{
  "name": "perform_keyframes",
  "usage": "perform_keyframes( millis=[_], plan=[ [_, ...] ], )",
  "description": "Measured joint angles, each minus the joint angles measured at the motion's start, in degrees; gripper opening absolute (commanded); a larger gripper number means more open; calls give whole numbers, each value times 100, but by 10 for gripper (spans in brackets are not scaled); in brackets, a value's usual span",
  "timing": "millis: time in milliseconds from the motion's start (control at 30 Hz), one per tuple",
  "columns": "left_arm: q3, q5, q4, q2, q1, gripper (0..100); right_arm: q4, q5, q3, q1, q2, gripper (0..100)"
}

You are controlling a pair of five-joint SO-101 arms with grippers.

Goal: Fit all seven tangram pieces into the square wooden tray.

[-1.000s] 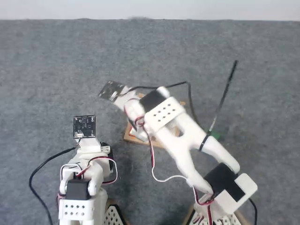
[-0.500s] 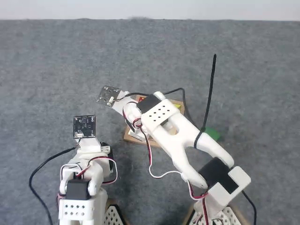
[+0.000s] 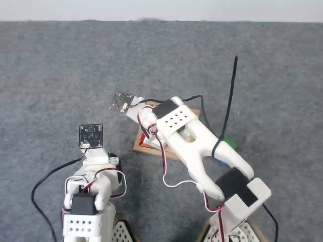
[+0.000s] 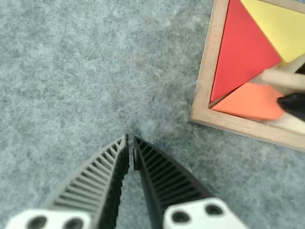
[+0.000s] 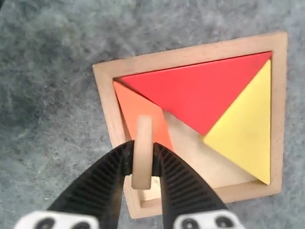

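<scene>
Wooden piece [image 5: 142, 148] pinched between right jaws, over orange piece [image 5: 136, 106] in tray [image 5: 190, 53].

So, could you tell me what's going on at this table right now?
The right gripper is clamped on a pale wooden piece, held on edge over the square wooden tray, just above the orange piece. A red triangle and a yellow triangle lie in the tray too, with bare wood beside them. The left gripper is shut and empty above the grey carpet beside the tray. A green piece lies outside the tray.
</scene>
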Motion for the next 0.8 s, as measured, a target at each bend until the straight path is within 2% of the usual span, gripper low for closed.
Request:
perform_keyframes(
  millis=[433, 633, 800],
  plan=[
    [0, 0, 0, 0, 0, 14, -686, 176, 369, 176, 0, 12],
    [0, 0, 0, 0, 0, 14, -730, 246, 369, 440, 0, 135],
    [0, 0, 0, 0, 0, 14, -730, 246, 492, 466, 0, 136]
  ],
)
